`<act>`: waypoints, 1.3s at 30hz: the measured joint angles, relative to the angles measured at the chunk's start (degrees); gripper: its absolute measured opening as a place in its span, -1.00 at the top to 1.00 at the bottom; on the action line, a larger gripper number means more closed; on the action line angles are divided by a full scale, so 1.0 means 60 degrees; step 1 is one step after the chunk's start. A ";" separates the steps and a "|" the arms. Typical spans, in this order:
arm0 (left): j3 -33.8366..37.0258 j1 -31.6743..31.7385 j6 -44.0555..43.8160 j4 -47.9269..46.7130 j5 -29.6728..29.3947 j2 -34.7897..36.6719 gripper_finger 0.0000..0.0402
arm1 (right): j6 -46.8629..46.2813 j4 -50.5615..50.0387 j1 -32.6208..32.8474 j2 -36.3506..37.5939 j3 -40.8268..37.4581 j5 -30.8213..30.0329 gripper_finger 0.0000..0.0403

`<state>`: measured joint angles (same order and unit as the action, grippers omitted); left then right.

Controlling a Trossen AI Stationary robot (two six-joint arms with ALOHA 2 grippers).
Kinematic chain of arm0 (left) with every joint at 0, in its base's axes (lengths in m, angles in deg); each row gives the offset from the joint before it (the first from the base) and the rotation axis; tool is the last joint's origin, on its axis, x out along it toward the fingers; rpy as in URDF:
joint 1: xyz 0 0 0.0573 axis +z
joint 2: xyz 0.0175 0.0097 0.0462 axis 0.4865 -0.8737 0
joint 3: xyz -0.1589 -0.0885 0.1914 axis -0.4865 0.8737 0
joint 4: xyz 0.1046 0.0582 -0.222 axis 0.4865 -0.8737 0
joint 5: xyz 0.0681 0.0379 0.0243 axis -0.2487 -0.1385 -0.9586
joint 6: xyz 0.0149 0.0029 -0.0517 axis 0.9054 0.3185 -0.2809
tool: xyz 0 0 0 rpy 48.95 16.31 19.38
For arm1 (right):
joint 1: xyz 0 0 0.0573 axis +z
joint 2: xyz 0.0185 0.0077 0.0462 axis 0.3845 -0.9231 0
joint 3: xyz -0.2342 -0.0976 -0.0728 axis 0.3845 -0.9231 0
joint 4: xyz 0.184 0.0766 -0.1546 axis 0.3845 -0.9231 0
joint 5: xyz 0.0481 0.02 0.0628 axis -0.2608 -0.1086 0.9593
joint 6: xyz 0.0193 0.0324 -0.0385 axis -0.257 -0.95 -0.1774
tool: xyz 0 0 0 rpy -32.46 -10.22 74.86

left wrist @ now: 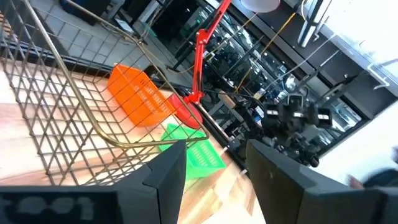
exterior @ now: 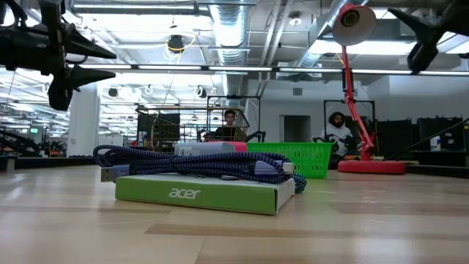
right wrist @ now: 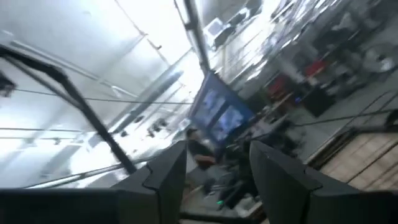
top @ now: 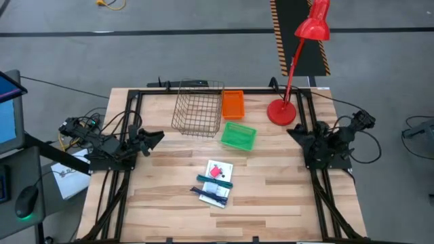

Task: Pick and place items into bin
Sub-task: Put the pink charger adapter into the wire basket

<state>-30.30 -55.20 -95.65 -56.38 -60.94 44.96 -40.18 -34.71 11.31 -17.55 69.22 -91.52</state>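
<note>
Items [top: 215, 183] for the task lie in a small heap on the table [top: 271, 196], toward its front middle, well apart from both arms: white packets, a pink piece on top, a bundled teal cable across them.

Left jaws [top: 157, 137] stand spread with nothing between them, raised above the left edge of the table; in the left wrist view the two dark fingers [left wrist: 168, 180] show a clear gap. Right jaws [top: 293, 131] hang above the right edge; the right wrist view shows their fingers [right wrist: 165, 177] apart with only the room beyond between them, so they grip nothing.

Between the arms, at the back of the table, stands a wire basket [top: 198, 108], with an orange bin [top: 232, 104] just beside it and a green bin [top: 239, 136] a little nearer the heap. A red desk lamp [top: 291, 74] rises from its round base at the back right.

From table height, a green box [exterior: 201, 194] printed "acer" lies closest, a blue braided cable [exterior: 198, 163] coiled on top of it. Two people [exterior: 230, 125] sit in the room behind.
</note>
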 joint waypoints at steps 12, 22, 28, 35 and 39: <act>-0.0010 0.0000 0.1059 0.0036 0.2232 0.0000 0.22 | 0.2361 -0.4229 -0.1741 -0.8146 0.5885 0.1005 0.15; -0.0010 0.0000 0.1471 0.0036 0.2559 -0.0004 0.22 | 0.2911 -1.1338 -0.2913 -1.3650 1.2700 0.3901 0.30; -0.0010 -0.0004 0.1584 0.0036 0.2558 -0.0004 0.22 | 0.4448 -1.4080 -0.3418 -1.5794 1.5780 0.5305 0.39; -0.0010 -0.0004 0.1883 0.0036 0.2555 -0.0004 0.22 | 0.5615 -1.5548 -0.3812 -1.7691 1.7760 0.6004 0.37; -0.0007 -0.0004 0.1883 0.0038 0.2555 -0.0004 0.22 | 0.5995 -1.6176 -0.3912 -1.8580 1.8326 0.6004 0.37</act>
<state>-30.34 -55.22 -84.35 -56.15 -45.61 44.94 -4.21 -131.77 -12.16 -129.02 179.18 -55.50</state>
